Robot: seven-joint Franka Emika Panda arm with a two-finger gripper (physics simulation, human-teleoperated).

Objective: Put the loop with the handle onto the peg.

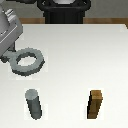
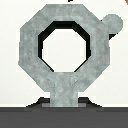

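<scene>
White tabletop (image 1: 75,60) spreads wide, bearing the peg (image 1: 34,104) upright and a brown wooden block (image 1: 96,105) well apart from it. Above, the gripper (image 1: 11,51) pinches the stub handle, leaving the hole free. So the loop with the handle (image 1: 28,61) hangs flat, offset from the peg, not yet over it.

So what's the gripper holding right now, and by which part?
The gripper holds the loop with the handle by its short stub handle; the ring end sticks out free. The fingertips themselves are not clearly visible.
</scene>
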